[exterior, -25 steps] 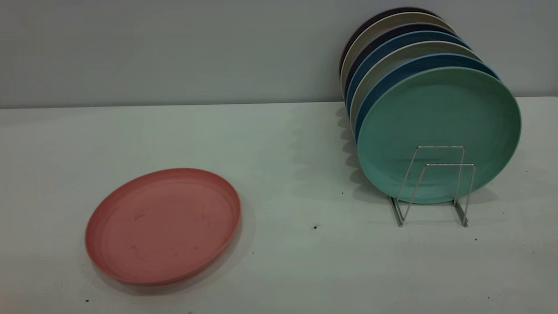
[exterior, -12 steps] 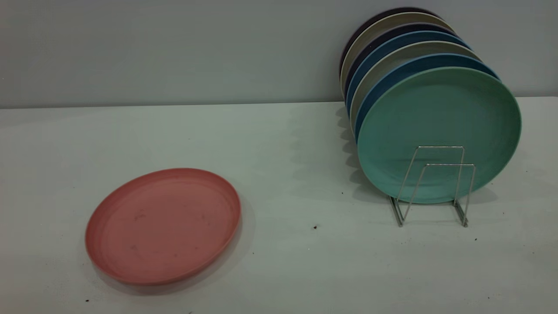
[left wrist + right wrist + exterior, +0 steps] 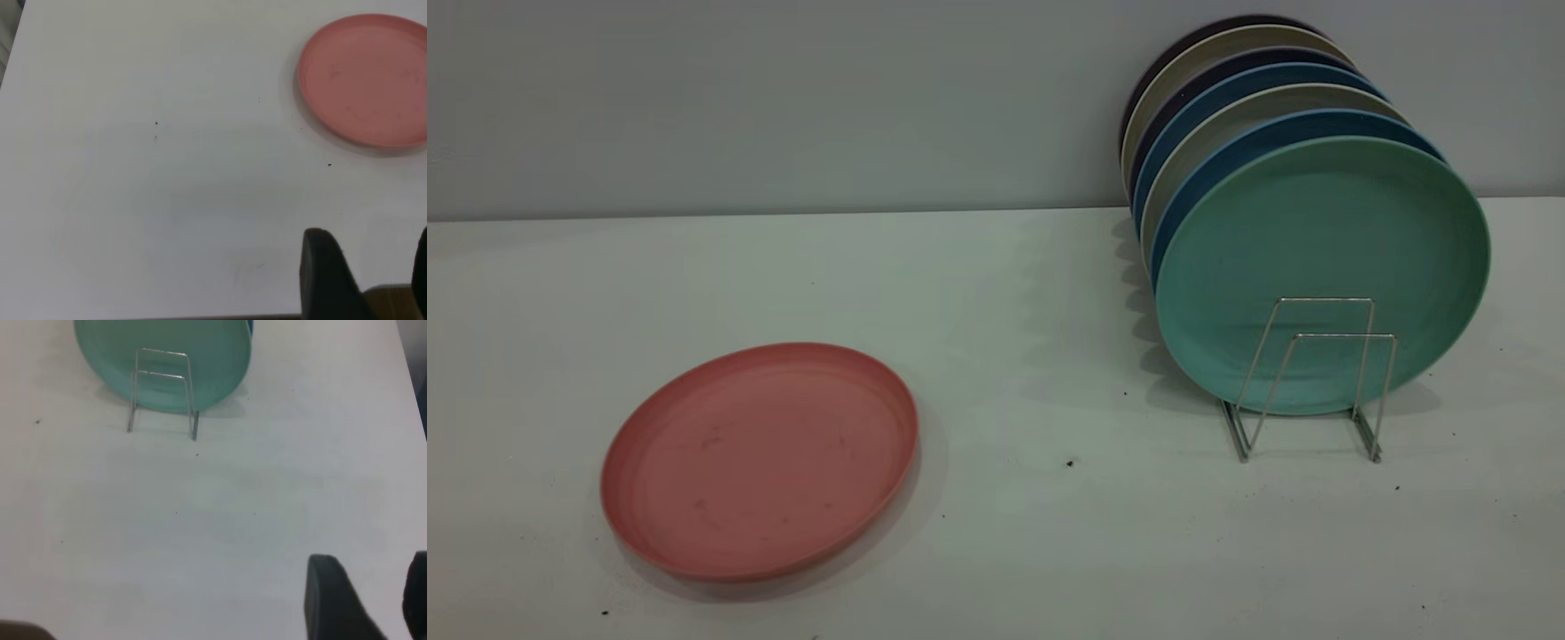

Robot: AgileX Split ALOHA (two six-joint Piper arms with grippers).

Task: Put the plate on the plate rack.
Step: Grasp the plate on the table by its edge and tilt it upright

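The salmon-pink plate (image 3: 760, 460) lies flat on the white table at the front left; it also shows in the left wrist view (image 3: 369, 78). The silver wire plate rack (image 3: 1316, 378) stands at the right, its two front loops bare; it also shows in the right wrist view (image 3: 163, 389). Neither arm shows in the exterior view. My left gripper (image 3: 368, 248) is open and empty, above the table's near edge, well apart from the pink plate. My right gripper (image 3: 365, 575) is open and empty, well short of the rack.
Several plates stand upright in the rack: a teal-green plate (image 3: 1320, 271) in front, blue and beige ones (image 3: 1232, 102) behind, close to the grey back wall. The white table (image 3: 996, 293) lies bare between plate and rack. Small dark specks dot it.
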